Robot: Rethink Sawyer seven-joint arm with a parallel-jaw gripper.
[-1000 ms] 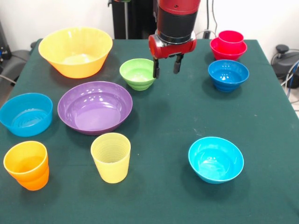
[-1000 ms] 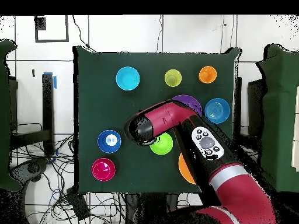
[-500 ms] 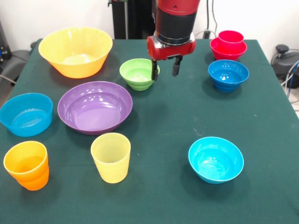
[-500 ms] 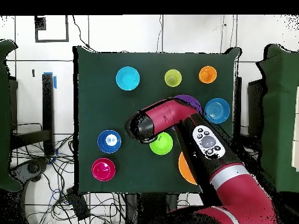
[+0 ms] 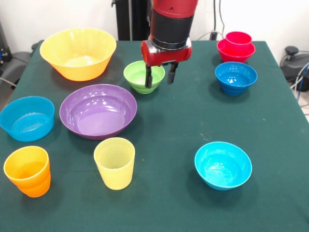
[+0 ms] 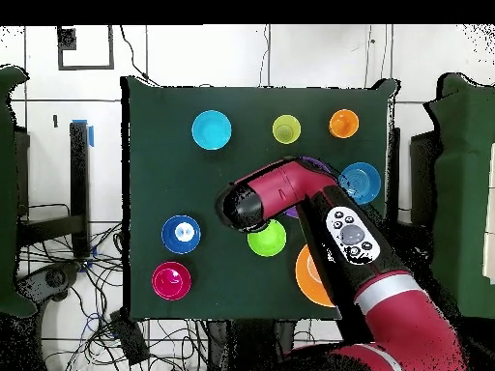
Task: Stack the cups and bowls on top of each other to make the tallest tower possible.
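A: The pincer (image 5: 159,77)?
B: Spread apart and empty, one finger (image 5: 148,78) in front of the lime green bowl (image 5: 141,76), the other just beside its rim.
A: The bowl itself?
B: Glossy, round, mouth upward on the dark green bench (image 5: 174,125), beside the purple bowl (image 5: 98,110).
A: From overhead?
B: The arm (image 6: 319,217) covers the pincer; lime green bowl (image 6: 268,239) peeks out beside it. Cables (image 6: 58,261) litter the floor.

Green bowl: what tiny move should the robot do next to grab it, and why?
Probably move back and a little left, over the bowl's rim, then lower. The gripper hangs open with one jaw in front of the green bowl and the other outside its rim, so closing after that shift and a small drop should pinch the bowl's wall.
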